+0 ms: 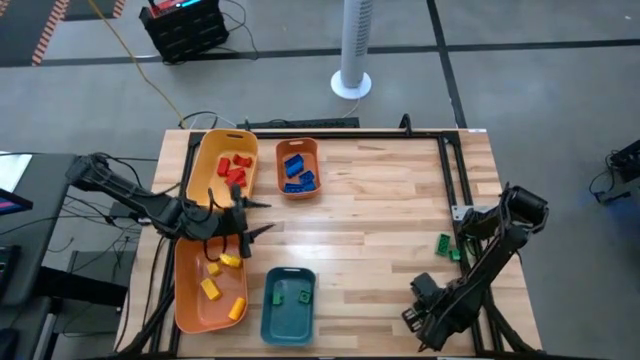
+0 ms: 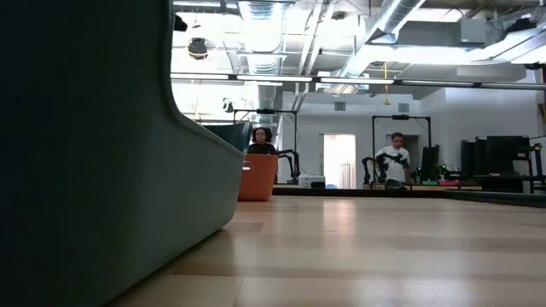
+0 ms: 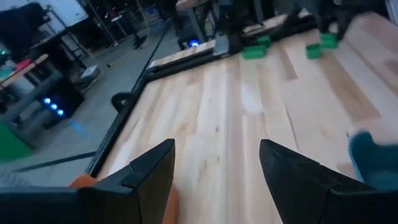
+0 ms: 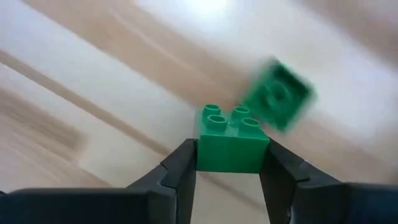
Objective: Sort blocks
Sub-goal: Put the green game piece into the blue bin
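My right gripper (image 4: 231, 155) stands at the table's right edge (image 1: 462, 238), pointing down and shut on a green brick (image 4: 231, 146). A second green brick (image 4: 280, 93) lies on the wood just beyond it. My left gripper (image 3: 214, 168) hangs open and holds nothing, above the gap between the two left trays (image 1: 248, 222). Red blocks (image 1: 235, 168) lie in the yellow tray (image 1: 208, 150), blue blocks (image 1: 297, 172) in the small orange tray (image 1: 298, 148), and yellow blocks (image 1: 215, 285) in the large orange tray (image 1: 185, 300). Green blocks (image 1: 288, 296) lie in the teal tray (image 1: 288, 325). My right gripper pinches the green brick between its two fingers, one on each opposite side wall (image 4: 200, 152). The fingers come from above, pointing down. The studded face (image 4: 227, 118) shows past the fingertips. The brick is clear of the table.
The middle of the table (image 1: 380, 210) is bare wood. A black metal frame (image 1: 455, 170) runs along the table's far and right edges. In the low view the teal tray's wall (image 2: 102, 170) fills the left side. People (image 2: 394, 158) stand in the room behind.
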